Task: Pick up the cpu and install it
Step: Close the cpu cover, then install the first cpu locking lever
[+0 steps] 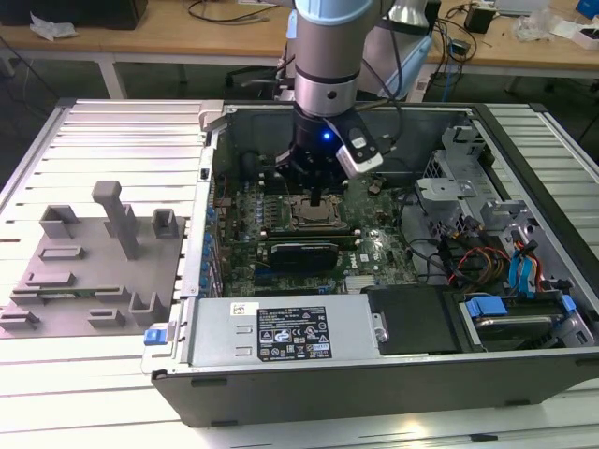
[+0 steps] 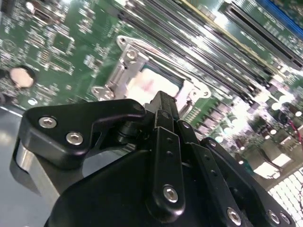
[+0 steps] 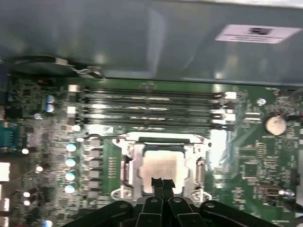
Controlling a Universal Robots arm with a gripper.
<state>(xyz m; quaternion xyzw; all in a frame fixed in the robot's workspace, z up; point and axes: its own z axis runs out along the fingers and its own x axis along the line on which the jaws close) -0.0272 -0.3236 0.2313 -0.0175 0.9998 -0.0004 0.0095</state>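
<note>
Gripper (image 3: 158, 182), fingers pressed together and pinching nothing, hangs right above the chip (image 3: 160, 164), which lies flat inside the metal socket frame (image 3: 129, 163) on the green board (image 3: 246, 156).

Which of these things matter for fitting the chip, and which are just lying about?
Part of the job: the cpu, lying within the socket frame; the claw, shut, close above it.

Just lying about: the grey holder tray beside the case, the power supply, the memory slots, the coin battery, the drive cables.
</note>
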